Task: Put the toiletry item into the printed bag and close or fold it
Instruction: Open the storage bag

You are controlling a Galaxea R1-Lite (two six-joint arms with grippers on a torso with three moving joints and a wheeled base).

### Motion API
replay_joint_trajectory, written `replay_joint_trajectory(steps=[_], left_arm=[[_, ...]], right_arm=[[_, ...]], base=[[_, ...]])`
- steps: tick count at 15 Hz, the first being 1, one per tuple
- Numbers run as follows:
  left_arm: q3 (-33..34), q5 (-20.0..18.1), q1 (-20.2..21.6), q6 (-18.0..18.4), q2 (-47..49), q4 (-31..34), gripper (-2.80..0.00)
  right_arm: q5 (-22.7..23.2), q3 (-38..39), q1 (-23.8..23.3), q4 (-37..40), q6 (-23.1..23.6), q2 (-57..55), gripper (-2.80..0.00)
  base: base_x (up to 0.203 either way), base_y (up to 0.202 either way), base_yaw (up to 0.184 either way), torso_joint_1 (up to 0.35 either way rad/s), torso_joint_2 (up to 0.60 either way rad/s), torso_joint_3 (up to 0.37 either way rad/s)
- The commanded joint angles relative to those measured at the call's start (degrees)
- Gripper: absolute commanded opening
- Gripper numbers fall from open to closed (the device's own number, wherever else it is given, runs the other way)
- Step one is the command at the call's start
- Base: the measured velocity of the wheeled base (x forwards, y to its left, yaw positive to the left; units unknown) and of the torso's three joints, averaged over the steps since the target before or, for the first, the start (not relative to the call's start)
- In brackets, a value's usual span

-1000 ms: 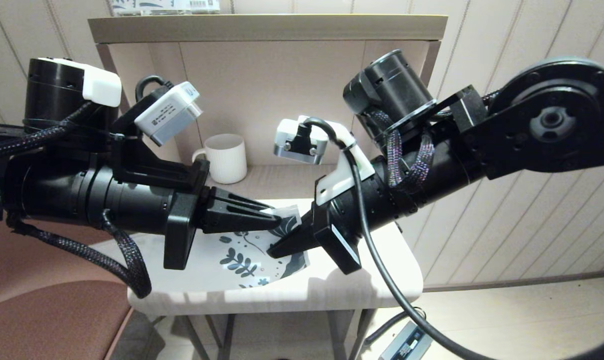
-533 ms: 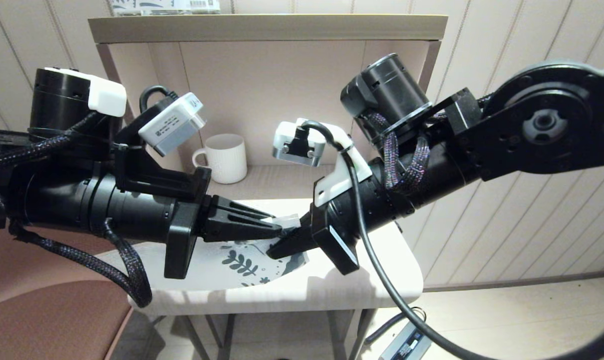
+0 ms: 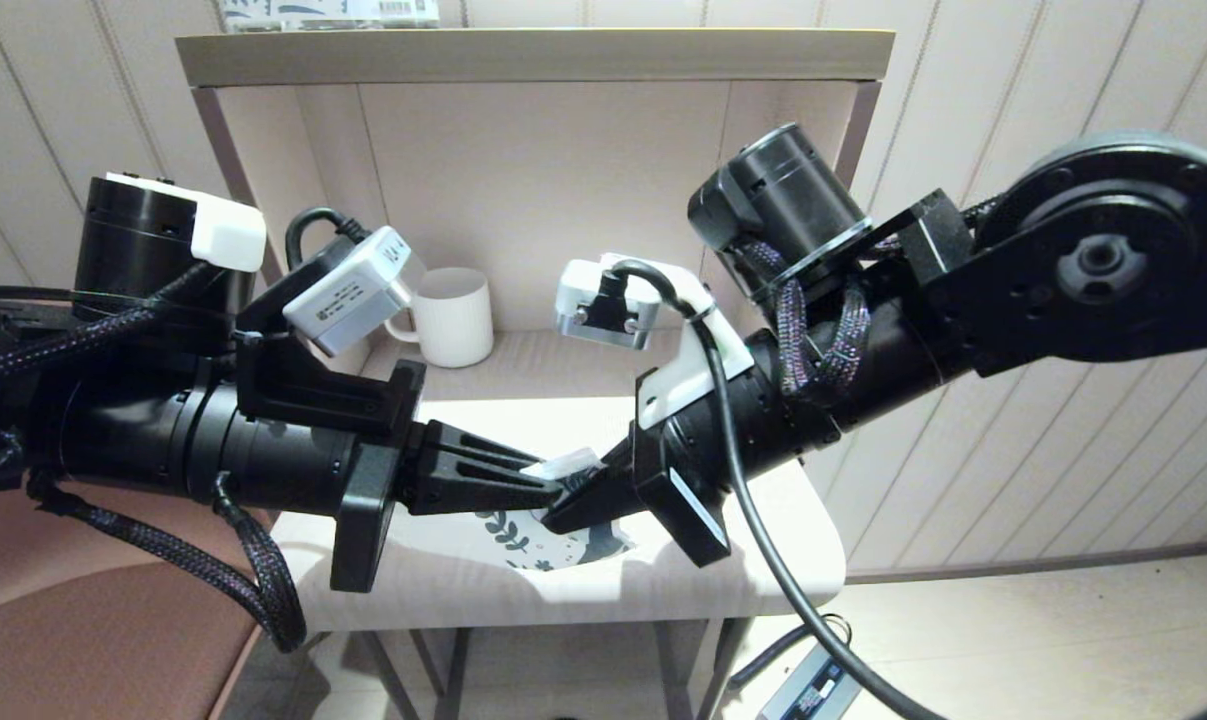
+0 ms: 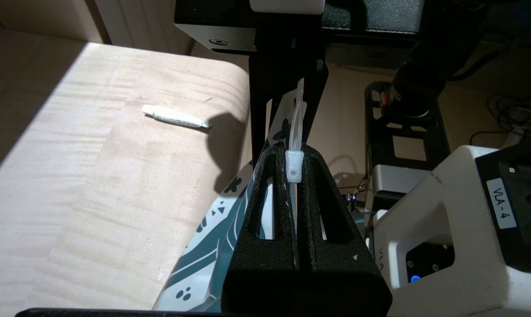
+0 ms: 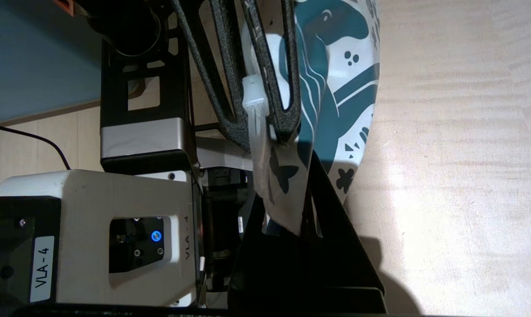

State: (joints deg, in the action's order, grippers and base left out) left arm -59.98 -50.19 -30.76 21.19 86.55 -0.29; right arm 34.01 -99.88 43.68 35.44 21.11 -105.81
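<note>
printed bag (image 3: 553, 538) held up over the bench (image 3: 443, 575), both grippers on its top edge.
i judge it light, limp and slippery; left gripper (image 4: 295, 174) pinches the zip slider, right gripper (image 3: 571, 500) clamps the adjoining edge.

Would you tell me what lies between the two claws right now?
The printed bag's top strip with its white slider. Left claw and right claw both pinch it, seen in the left wrist view.
</note>
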Motion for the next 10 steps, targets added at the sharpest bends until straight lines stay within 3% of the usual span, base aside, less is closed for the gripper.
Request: replay_joint_trajectory(steps=[1,10], left_arm=[[-0.21,-0.26,0.22,0.08,-0.17,-0.04,-2.80],[-0.25,-0.26,2.51,0.25,0.87,-0.06,-2.80]], right_arm=[[0.18,0.47,0.00,0.25,0.16,0.92,-2.80],[0.18,1.24,0.00,0.25,0.16,2.89,-2.80]], base=[[0.000,0.000,0.000,0.000,0.00,0.000],[0.000,0.000,0.000,0.000,0.00,0.000]])
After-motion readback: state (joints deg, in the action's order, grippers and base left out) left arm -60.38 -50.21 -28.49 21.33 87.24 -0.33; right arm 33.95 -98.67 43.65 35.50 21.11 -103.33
